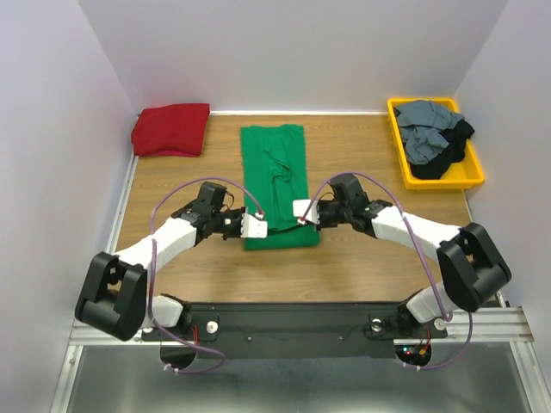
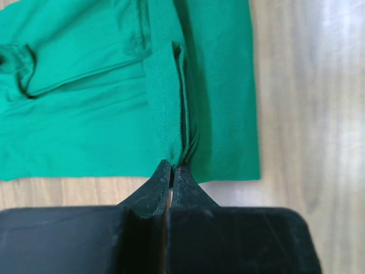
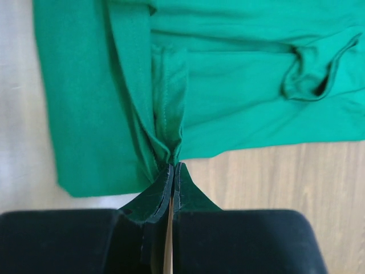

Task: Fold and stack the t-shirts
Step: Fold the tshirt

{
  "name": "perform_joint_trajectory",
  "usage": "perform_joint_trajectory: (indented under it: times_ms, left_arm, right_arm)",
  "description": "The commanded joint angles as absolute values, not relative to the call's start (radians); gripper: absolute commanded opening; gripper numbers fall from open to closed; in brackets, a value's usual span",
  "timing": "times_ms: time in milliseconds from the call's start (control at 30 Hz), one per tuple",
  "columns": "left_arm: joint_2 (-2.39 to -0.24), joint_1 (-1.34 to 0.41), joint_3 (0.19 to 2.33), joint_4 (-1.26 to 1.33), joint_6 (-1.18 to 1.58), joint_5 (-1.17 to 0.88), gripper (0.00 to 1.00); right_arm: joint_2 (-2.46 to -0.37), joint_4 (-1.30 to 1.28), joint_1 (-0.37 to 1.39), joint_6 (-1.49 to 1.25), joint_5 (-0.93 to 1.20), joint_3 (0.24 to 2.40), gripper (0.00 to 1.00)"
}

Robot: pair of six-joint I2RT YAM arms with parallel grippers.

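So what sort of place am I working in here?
Most likely a lab test cell, not a home: plain white walls box in a wooden table, a metal rail runs along its near edge, and a green t-shirt is laid out, with more shirts in a yellow tray.

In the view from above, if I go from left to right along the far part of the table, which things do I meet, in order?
Folded red t-shirt → green t-shirt, laid out long → yellow tray, which holds the grey and black t-shirts.
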State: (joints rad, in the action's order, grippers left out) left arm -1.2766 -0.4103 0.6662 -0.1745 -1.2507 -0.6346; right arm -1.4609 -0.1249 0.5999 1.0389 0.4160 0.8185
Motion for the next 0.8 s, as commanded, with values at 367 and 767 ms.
perform_joint_trajectory:
  times_ms: [367, 767]
  left_arm:
    - [-1.508, -0.290, 0.929, -0.075, -1.351, -0.692, 0.00]
    - [-1.739, -0.221, 1.149, -0.100, -1.342, -0.713, 0.00]
  right_arm:
    - [-1.660, 0.044, 0.496, 1.146, 0.523, 1.032, 0.01]
    - [-1.862, 0.092, 0.423, 1.180, 0.554, 1.195, 0.01]
